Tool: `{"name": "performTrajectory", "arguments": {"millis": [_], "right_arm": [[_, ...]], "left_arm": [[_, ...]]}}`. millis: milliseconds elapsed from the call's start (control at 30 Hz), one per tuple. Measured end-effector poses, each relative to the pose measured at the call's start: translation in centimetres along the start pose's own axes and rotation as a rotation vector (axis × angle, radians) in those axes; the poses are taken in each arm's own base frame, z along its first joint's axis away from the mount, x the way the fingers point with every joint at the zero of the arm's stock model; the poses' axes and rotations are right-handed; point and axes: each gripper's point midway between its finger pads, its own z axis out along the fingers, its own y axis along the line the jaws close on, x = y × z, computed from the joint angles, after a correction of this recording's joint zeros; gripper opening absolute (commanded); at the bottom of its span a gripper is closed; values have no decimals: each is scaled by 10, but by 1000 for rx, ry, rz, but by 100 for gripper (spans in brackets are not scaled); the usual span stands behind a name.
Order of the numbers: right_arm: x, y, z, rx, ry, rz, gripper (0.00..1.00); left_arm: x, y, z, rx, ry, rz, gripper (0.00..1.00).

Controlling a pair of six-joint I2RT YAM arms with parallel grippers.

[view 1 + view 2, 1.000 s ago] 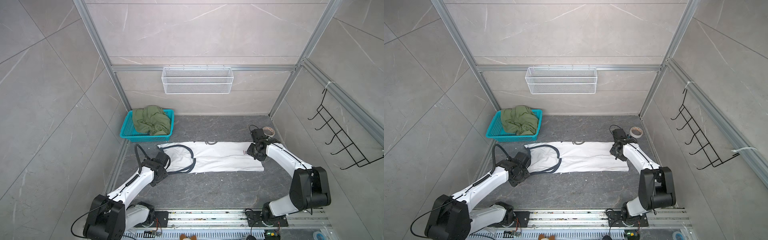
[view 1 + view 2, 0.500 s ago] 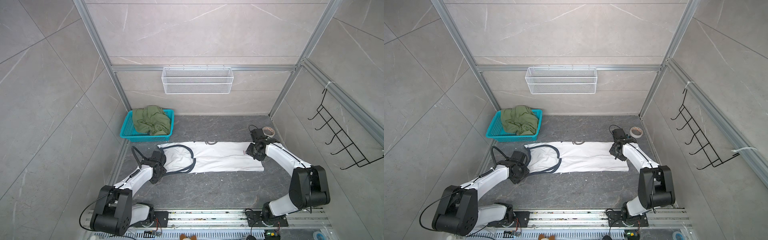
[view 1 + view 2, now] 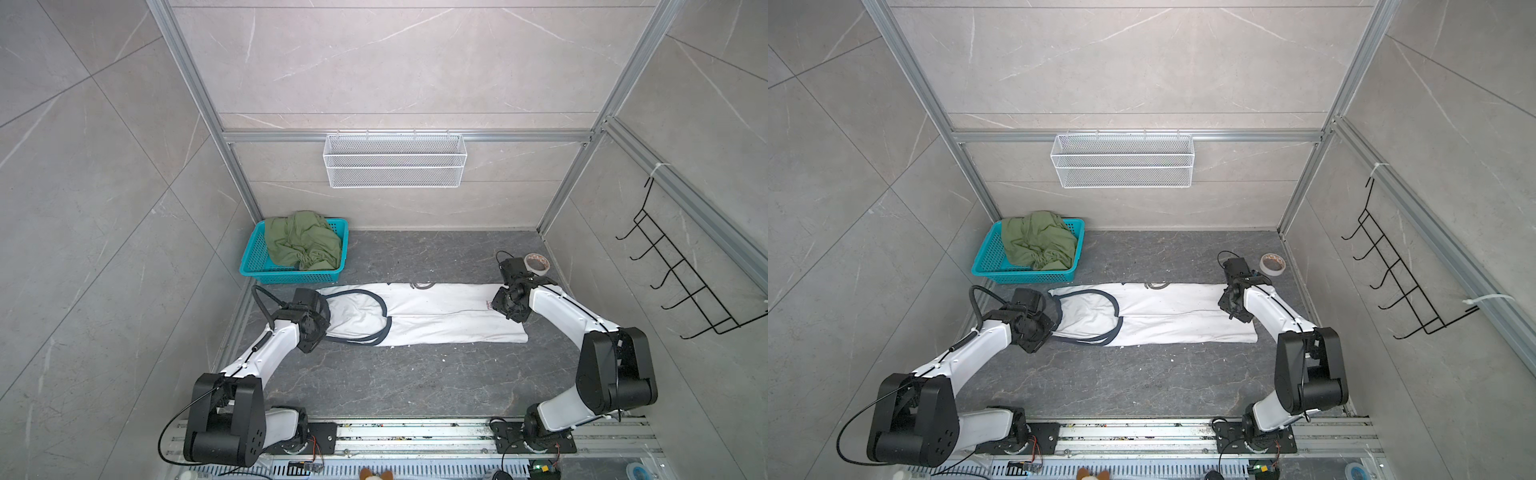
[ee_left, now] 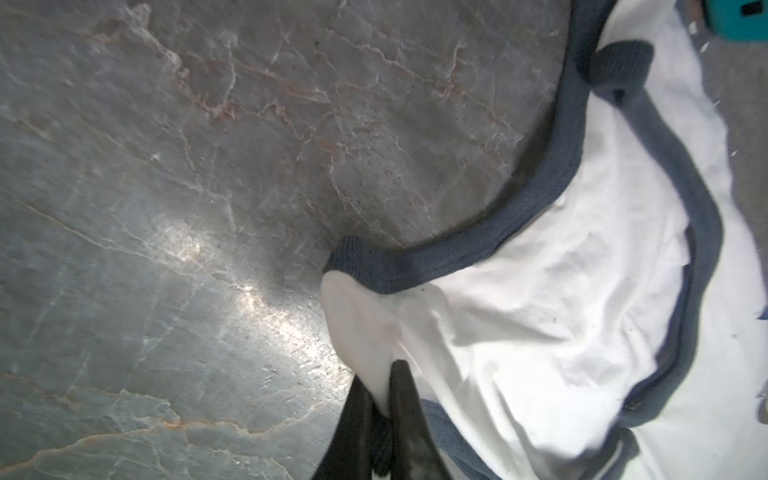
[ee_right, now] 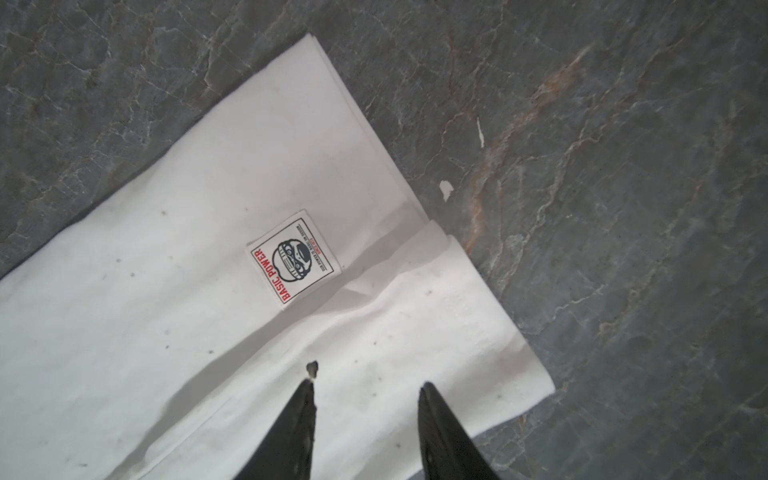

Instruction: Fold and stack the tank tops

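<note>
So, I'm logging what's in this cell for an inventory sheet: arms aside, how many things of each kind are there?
Tank tops: 2 (white tank top, olive green tank top)
Baskets: 2 (teal basket, wire basket)
Tape roll: 1
Hook rack: 1
Total: 6

Left gripper [image 4: 380,374]: jaws were apart a second ago and now pinch the white tank top [image 4: 519,311] at its strap end, just beside the dark trim [image 4: 436,257]. Cloth bunches up between the black fingers [image 4: 401,399]. The left arm [image 3: 270,349] has shifted, its black elbow block a touch further inward.
</note>
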Motion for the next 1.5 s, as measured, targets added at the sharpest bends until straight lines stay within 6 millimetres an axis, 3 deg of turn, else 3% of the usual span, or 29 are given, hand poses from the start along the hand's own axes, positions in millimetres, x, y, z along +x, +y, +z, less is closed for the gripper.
{"name": "performTrajectory", "arguments": {"millis": [133,333,467,633,833,900,1000,1100,1200,1500], "right_arm": [[0,0,0,0,1,-1,43],[3,3,3,-15,20,-23,42],[9,20,1,-68,26,-90,42],[46,93,-22,-232,16,-336,44],[101,220,-62,-419,-20,-630,44],[122,256,-65,-456,-17,-710,45],[147,293,-60,-481,-7,-801,45],[166,318,-50,-480,9,-870,45],[181,328,-38,-466,30,-920,46],[209,321,-19,-388,86,-1008,41]], "left_arm": [[-5,5,4,12,45,-67,0],[-2,8,19,10,121,-116,14],[-1,6,24,20,141,-124,13],[-2,3,24,39,143,-124,10],[-4,-1,23,55,138,-122,10],[-4,-2,21,63,133,-121,10],[-4,-2,17,73,125,-119,10],[-3,0,15,79,121,-118,10],[0,3,15,77,122,-118,11],[8,13,18,56,139,-122,12]]}}
